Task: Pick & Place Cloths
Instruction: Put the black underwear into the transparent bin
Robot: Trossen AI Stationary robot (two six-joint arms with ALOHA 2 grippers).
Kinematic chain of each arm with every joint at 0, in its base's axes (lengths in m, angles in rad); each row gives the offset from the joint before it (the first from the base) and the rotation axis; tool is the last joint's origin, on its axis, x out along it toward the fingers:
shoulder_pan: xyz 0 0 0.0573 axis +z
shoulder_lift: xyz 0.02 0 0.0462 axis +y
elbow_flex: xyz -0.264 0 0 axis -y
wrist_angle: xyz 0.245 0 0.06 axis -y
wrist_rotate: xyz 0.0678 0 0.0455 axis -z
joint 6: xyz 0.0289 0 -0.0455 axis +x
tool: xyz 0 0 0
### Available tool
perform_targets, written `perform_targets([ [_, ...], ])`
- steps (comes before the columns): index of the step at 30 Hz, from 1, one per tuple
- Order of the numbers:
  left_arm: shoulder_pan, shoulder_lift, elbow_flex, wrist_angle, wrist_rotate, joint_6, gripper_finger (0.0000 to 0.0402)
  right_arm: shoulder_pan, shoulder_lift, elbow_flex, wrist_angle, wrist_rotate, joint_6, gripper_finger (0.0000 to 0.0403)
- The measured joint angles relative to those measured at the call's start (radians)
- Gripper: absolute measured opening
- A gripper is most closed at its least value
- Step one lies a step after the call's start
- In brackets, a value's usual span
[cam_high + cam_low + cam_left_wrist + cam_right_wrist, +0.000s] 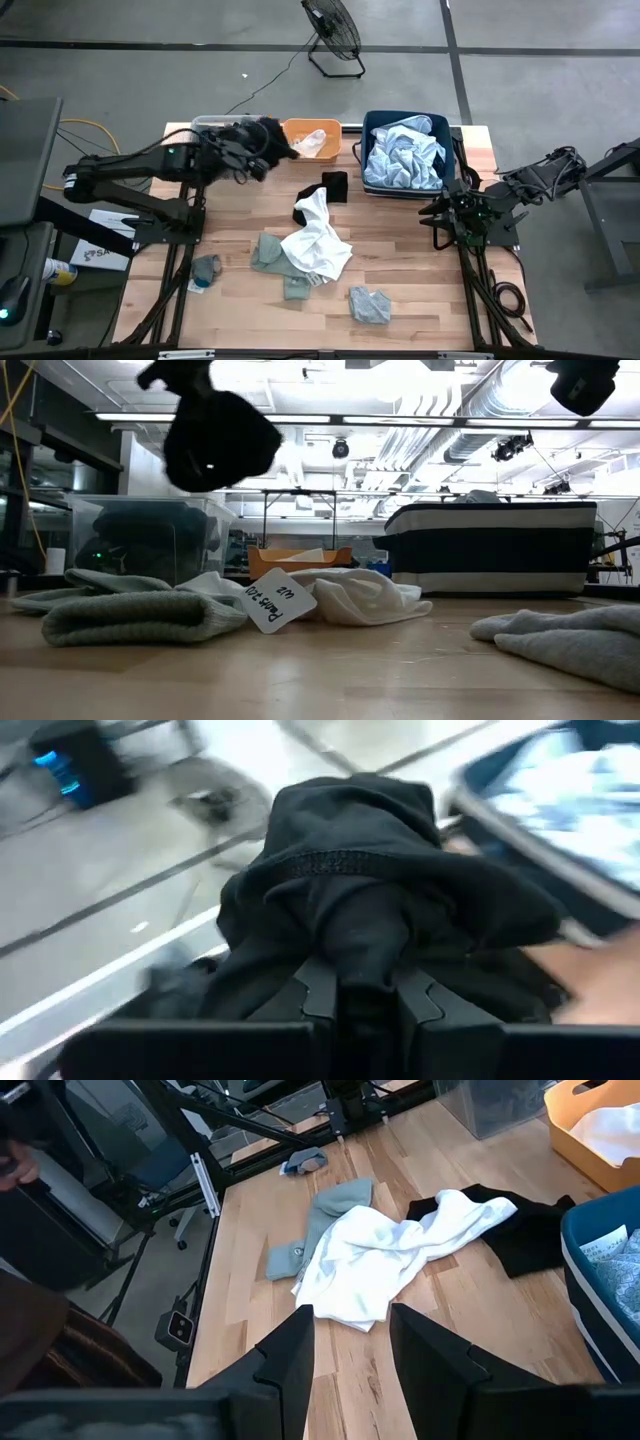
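Table (400, 300): pale wood-plank top, carrying every item listed below.

Navy bin (452, 160): sitting at the far right of the table, holding a large pale blue cloth (403, 155) heaped to its rim.

White cloth (318, 240): lying crumpled at the table's centre, overlapping a grey-green cloth (266, 252) on its left side and a flat black cloth (335, 185) on its far side. In the low view a paper tag (277, 603) is resting against it.

Clear bin (207, 124): standing at the far left corner, with the left arm reaching over it.

Orange bin (310, 139): standing between the clear and navy bins, with a small white piece (312, 143) lying inside.

Left gripper (258, 150): hanging above the table beside the orange bin, fingers (318, 992) pinching tight on a bunched black garment (380, 890), which is dangling clear of the surface.

Right gripper (350, 1342): waiting at the table's right edge near the navy bin, fingers standing partly apart, gripping nothing.

Small grey cloth (370, 305): lying alone near the front edge.

Small grey-and-blue cloth (204, 270): lying at the left edge.
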Motion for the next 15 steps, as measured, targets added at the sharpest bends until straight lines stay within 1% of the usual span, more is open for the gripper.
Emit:
perform_targets([
  [3,0.056,-0.033,0.0,-0.143,-0.008,-0.105,0.0028,0.0,0.0,0.0,0.0,0.0,0.0,0.0124],
  [6,0.13,-0.053,0.0,-0.296,0.013,-0.224,0.0028,0.0,0.0,0.0,0.0,0.0,0.0,0.0124],
  [8,0.179,-0.061,0.0,-0.353,0.035,-0.268,0.0028,0.0,0.0,0.0,0.0,0.0,0.0,0.0124],
  [10,0.231,-0.062,0.0,-0.383,0.061,-0.272,0.0028,0.0,0.0,0.0,0.0,0.0,0.0,0.0124],
  [15,0.348,-0.04,0.0,-0.375,0.114,-0.224,0.0028,0.0,0.0,0.0,0.0,0.0,0.0,0.0124],
])
